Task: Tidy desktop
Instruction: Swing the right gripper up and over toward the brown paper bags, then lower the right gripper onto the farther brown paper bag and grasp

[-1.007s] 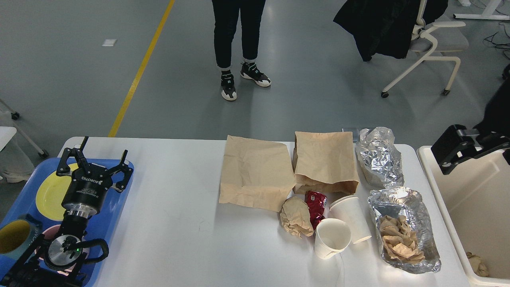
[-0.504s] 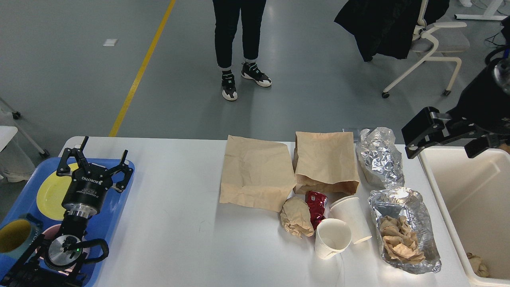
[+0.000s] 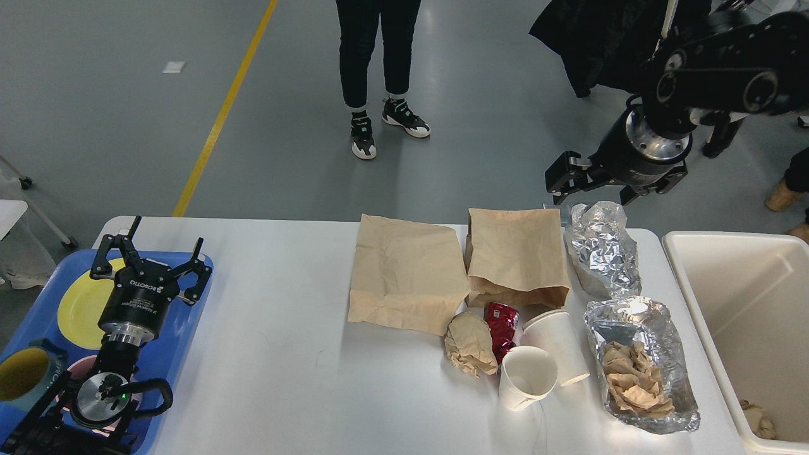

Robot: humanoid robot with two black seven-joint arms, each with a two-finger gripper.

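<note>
Blue tray (image 3: 189, 328), far left: yellow plate (image 3: 79, 309), mug (image 3: 22, 376). My left gripper (image 3: 148, 253) hung over it, fingers spread, empty.

Desktop (image 3: 272, 354): white, filling the middle of the head view, litter gathered on its right half.

Items, leftward first: flat paper bag (image 3: 404, 278); second paper bag (image 3: 515, 256); crumpled brown paper ball (image 3: 469, 344); red wrapper (image 3: 501, 325); two white paper cups (image 3: 528, 376), one upright, one on its side; crumpled foil (image 3: 600, 249); foil tray (image 3: 657, 316) holding brown paper scraps.

My right gripper (image 3: 597, 186) hovered above the table's far edge near the foil; jaws spread open, empty.

Cream bin (image 3: 679, 259), far right, one scrap inside.

Step judged: reaching for litter. Next: reach over the second paper bag, then carry it binward.
</note>
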